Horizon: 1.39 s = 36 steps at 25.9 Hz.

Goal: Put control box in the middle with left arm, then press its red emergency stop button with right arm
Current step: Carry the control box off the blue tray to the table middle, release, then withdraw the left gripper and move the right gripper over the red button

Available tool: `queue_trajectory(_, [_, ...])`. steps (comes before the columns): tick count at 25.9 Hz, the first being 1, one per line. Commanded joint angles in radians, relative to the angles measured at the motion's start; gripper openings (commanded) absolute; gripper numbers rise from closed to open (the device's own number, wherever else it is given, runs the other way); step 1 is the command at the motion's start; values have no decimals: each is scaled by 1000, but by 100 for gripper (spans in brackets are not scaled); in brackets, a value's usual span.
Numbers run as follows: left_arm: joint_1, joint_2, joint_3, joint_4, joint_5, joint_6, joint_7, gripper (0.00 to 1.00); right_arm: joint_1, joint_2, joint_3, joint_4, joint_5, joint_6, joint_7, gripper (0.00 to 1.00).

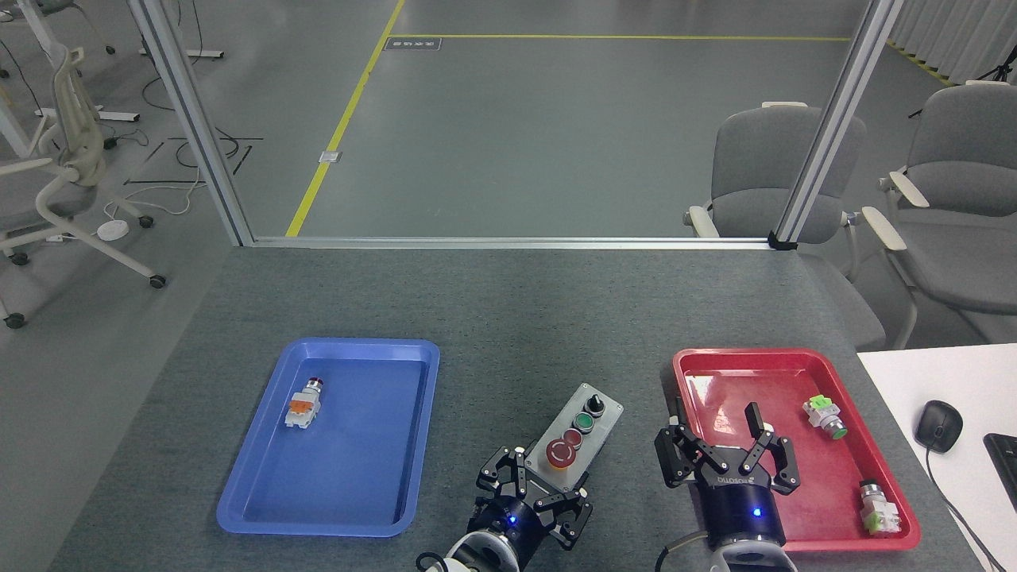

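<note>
The grey control box (592, 413) lies slanted in the middle of the table, between the two trays. It carries a black knob, a green button, a small red button and, at its near end, the large red emergency stop button (562, 454). My left gripper (537, 491) has its black fingers closed around the box's near end, low over the table. My right gripper (721, 450), black with white lettering and a blue wrist light, hovers open over the near-left part of the red tray (755, 355), a short way right of the box.
A blue tray (262, 485) at the left holds one small push-button part (303, 403). Two green-tipped button parts (824, 417) (878, 508) lie in the red tray. A white desk with a mouse (937, 425) adjoins the right edge. Metal frame posts and chairs stand beyond the table.
</note>
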Motion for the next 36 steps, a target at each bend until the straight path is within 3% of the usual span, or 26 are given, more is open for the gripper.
queue_trajectory(1, [-1,0,-1,1,0,1,-6,30,0,3,1,1,0,0,0,98])
queue_trajectory(4, [-2,0,-1,0,0,6,-6,70,0,15,13,8,0,0,0,98])
queue_trajectory(7, [-2,0,0,-2,0,7,-6,92,0,18,21,10,0,0,0,98])
queue_trajectory(9, [-2,2,-1,-8,0,6,-5,97,0,21,32,13,0,3,0,98])
queue_trajectory(16, [16,20,5,-77,0,-7,-3,99,-3,24,46,13,2,-3,3,97])
queue_trajectory(19, [65,114,8,-172,0,-31,-5,99,-3,26,69,16,3,-21,9,91])
queue_trajectory(21, [110,186,17,-265,2,-51,-6,99,-3,31,82,16,9,-46,9,79])
queue_trajectory(26, [259,354,92,-476,29,-105,-6,99,-3,40,118,16,25,-84,9,37])
queue_trajectory(29, [352,408,193,-600,52,-163,-5,99,-3,49,135,16,26,-101,11,19])
queue_trajectory(32, [432,439,384,-718,63,-247,-5,99,-3,54,156,21,57,-103,12,0])
queue_trajectory(36, [441,430,684,-744,112,-369,-5,99,-8,66,187,33,77,-110,86,0])
